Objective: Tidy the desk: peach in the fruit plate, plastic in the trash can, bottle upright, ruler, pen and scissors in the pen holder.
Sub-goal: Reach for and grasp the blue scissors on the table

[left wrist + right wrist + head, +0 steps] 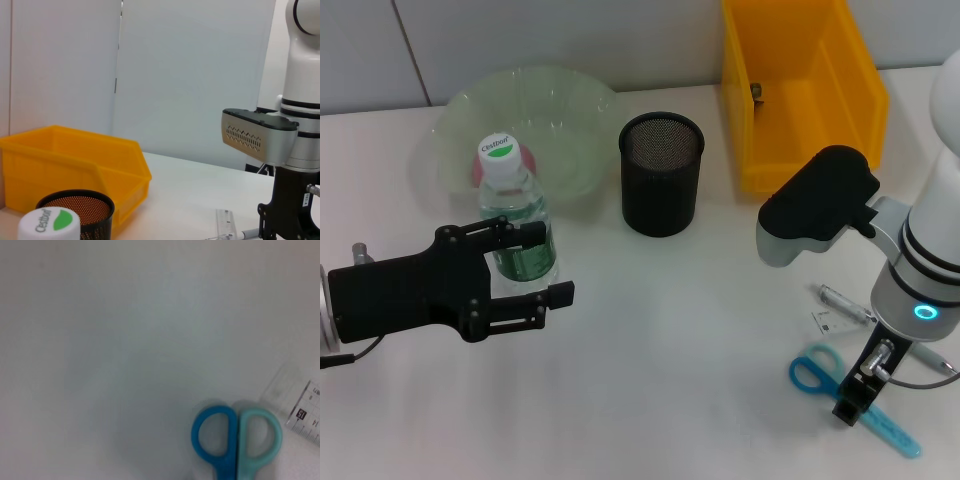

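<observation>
Hovering low over the blue-handled scissors (817, 371) and the clear plastic ruler (893, 428), the right gripper (850, 400) hides its fingers, so their state is unclear. Farther off, the left gripper (525, 275) stands spread in front of the upright clear water bottle (515, 215). Beyond stand the black mesh pen holder (661, 173) and the yellow plastic bin (800, 90).

A clear plastic bottle (515, 215) with a white cap stands before a translucent, glossy green plate (525, 125). The pen holder (661, 172) is matt black mesh, the bin (800, 85) smooth yellow plastic, the scissors (855, 400) blue-handled plastic, the table (670, 350) matt white.
</observation>
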`<state>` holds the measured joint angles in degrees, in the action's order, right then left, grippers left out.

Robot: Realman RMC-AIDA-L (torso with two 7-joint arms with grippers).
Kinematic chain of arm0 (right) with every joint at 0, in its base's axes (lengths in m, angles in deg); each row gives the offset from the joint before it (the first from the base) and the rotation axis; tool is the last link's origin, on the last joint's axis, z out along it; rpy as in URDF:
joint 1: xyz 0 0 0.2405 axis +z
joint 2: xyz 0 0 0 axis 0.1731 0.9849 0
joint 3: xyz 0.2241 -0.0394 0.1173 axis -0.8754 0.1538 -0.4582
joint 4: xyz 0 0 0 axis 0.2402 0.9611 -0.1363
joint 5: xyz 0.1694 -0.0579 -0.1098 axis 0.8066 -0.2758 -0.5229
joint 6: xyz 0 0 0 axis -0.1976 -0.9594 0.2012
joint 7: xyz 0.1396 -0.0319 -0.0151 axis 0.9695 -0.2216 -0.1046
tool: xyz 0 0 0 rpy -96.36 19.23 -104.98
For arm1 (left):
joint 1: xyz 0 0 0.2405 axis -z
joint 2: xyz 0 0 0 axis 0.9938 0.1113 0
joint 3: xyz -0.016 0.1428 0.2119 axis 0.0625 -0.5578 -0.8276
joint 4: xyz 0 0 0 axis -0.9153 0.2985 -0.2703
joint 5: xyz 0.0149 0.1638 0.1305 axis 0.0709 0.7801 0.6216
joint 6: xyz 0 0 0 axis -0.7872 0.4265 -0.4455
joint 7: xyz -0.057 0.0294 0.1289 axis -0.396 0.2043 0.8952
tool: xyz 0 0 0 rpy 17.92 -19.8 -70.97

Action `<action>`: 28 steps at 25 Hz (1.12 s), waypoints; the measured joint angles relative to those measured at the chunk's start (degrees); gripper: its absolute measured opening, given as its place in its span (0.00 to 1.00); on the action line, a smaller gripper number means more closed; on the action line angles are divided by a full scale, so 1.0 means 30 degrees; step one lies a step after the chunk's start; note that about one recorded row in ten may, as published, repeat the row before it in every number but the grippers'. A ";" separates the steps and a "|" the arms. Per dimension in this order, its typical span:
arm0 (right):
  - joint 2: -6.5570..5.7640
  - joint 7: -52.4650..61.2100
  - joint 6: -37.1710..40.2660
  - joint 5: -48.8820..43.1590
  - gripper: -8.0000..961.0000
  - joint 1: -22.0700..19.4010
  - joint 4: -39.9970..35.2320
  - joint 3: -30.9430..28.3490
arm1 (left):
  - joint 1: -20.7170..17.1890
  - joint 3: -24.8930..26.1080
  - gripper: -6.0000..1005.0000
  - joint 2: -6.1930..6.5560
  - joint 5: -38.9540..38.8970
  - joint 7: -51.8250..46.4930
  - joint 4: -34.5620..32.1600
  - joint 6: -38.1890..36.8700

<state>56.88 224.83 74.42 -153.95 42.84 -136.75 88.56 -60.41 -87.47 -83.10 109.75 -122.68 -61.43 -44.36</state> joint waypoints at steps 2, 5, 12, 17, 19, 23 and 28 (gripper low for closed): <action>0.0001 0.0005 0.0000 0.0000 0.53 0.0027 0.0077 0.0000 | 0.0011 -0.0004 0.80 0.0000 0.0000 0.0003 0.0002 0.0006; 0.0001 0.0011 -0.0029 0.0010 0.53 0.0129 0.0316 0.0001 | 0.0030 -0.0007 0.80 0.0001 0.0000 0.0003 0.0001 0.0009; 0.0002 0.0033 -0.0044 0.0009 0.52 0.0276 0.0414 0.0001 | 0.0019 -0.0004 0.80 0.0000 0.0000 0.0004 -0.0001 0.0009; 0.0002 0.0059 -0.0018 0.0007 0.48 0.0304 0.0424 0.0032 | 0.0008 0.0016 0.80 0.0001 0.0000 0.0004 -0.0019 -0.0041; 0.0002 0.0059 -0.0002 0.0009 0.46 0.0304 0.0423 0.0045 | 0.0001 0.0029 0.80 0.0001 0.0000 0.0004 -0.0043 -0.0046; 0.0002 0.0060 0.0043 0.0044 0.42 0.0316 0.0438 0.0059 | -0.0080 0.0028 0.80 0.0000 0.0000 0.0003 -0.0258 -0.0052; 0.0002 0.0068 0.0113 0.0070 0.37 0.0332 0.0441 0.0217 | -0.0085 0.0003 0.80 0.0000 0.0000 -0.0007 -0.0263 -0.0053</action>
<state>56.89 225.04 74.76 -153.74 43.83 -135.43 89.21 -60.66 -87.46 -83.10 109.75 -122.70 -62.22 -44.52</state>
